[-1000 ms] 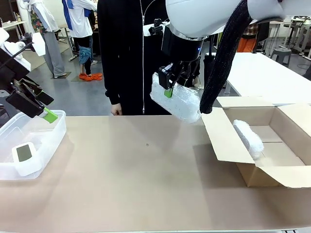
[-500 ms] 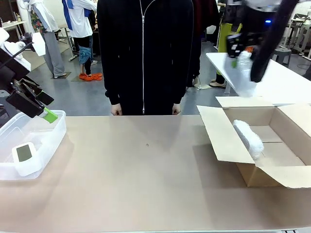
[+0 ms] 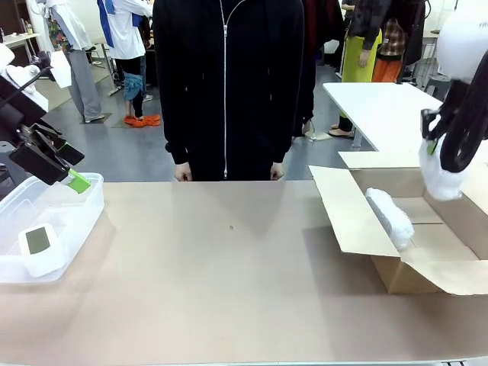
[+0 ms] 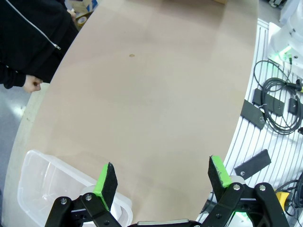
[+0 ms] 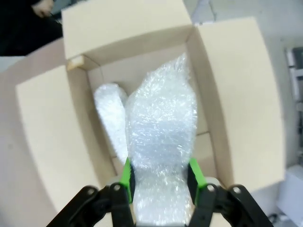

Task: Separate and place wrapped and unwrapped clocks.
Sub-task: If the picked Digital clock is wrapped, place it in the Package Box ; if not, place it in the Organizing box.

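Note:
My right gripper [image 5: 159, 176] is shut on a bubble-wrapped bundle [image 5: 162, 142] and holds it over the open cardboard box [image 5: 227, 109]. From the front, that bundle [image 3: 441, 171] hangs above the box [image 3: 427, 252] at the far right. A second wrapped bundle [image 3: 390, 216] lies inside the box, also seen beneath the held one [image 5: 110, 116]. The unwrapped white clock [image 3: 38, 245] rests in the clear plastic bin [image 3: 72, 217] at the left. My left gripper [image 4: 163, 179] stands open above that bin's corner [image 4: 42, 175], with nothing between its fingers.
A person in a black zipped jacket [image 3: 225, 84] stands at the far edge, hands [image 3: 181, 174] hanging by the table. The box's flaps [image 3: 345, 210] fold outward. Cables [image 4: 277, 106] lie off the table's side in the left wrist view.
My right arm has carried the wrapped bundle from in front of the person rightward to above the cardboard box. The left arm and the bin have stayed still.

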{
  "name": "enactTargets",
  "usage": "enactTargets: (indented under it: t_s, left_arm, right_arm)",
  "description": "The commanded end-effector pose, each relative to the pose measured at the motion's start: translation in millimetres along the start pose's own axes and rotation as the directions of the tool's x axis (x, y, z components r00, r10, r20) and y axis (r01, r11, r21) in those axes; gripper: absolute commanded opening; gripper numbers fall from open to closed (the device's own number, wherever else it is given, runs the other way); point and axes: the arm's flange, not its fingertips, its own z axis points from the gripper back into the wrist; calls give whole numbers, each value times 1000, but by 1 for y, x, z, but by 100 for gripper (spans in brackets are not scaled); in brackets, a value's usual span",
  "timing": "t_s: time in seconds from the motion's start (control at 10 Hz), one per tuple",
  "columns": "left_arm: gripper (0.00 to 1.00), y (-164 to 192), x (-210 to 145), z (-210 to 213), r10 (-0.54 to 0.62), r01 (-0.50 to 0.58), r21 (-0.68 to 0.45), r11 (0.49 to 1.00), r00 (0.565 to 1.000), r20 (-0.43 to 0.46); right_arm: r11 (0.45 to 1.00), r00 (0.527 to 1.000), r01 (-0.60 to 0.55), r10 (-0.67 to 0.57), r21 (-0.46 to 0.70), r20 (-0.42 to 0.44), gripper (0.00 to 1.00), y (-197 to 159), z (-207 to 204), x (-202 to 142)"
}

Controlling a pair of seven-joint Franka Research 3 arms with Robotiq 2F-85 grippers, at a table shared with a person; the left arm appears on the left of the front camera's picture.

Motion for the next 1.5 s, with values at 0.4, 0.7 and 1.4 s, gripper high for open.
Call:
enactTargets:
  t_s: [0.4, 0.7, 1.4]
  left_arm:
    - [100, -1, 0, -1, 5, -5, 14, 1000, 1000, -1]
    - [100, -1, 0, -1, 5, -5, 14, 1000, 1000, -1]
    - [100, -1, 0, -1, 5, -5, 14, 1000, 1000, -1]
  right_arm:
    - [995, 992, -102, 101, 0, -72, 53, 6, -71, -9]
    - [993, 991, -95, 87, -69, -105, 100, 0, -73, -5]
    - [995, 990, -92, 96, 44, -107, 100, 3, -41, -2]
